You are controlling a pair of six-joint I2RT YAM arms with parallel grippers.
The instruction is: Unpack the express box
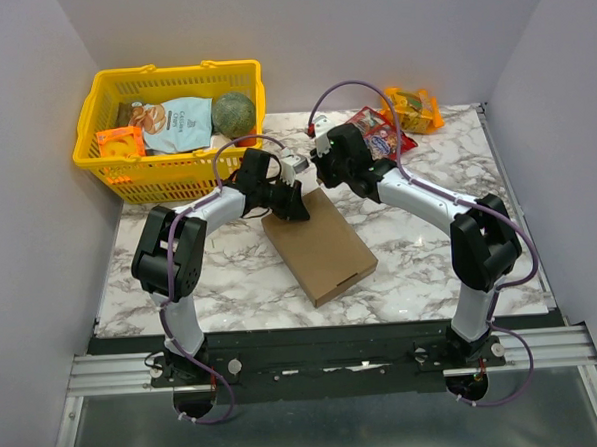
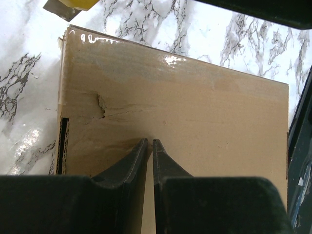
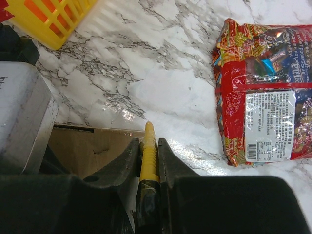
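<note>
Express box [image 1: 325,247]: a flat rectangle of plain brown cardboard, lying closed and turned on the diagonal at the centre of the top view, on the white, grey-veined marble-look table [image 1: 430,247]. From the left wrist its lid [image 2: 185,112] fills most of the frame, matte with a glossy streak along the upper edge. It has a small crumpled tear [image 2: 101,107] at the left and a dark slot in the corrugated side edge at lower left.

The left gripper [image 2: 149,141] sits over the lid at the box's upper-left corner in the top view. Its black fingers are drawn almost together, with only a thin slit between them and nothing seen in it. The right gripper [image 3: 148,141] is clamped on a slim yellow tool [image 3: 148,129], whose rounded tip pokes past the fingertips above the marble. A corner of the box shows at lower left of that view.

At upper left of the top view stands a yellow plastic basket [image 1: 105,159] with slatted walls and two handles. In it are a pale blue bag [image 1: 178,125], a round mottled green item [image 1: 235,114] and an orange packet [image 1: 119,143]. A crinkly red foil snack bag [image 3: 263,92] with a white label lies on the table at the right of the right wrist view. Orange packets [image 1: 413,107] lie at the upper right of the top view.
</note>
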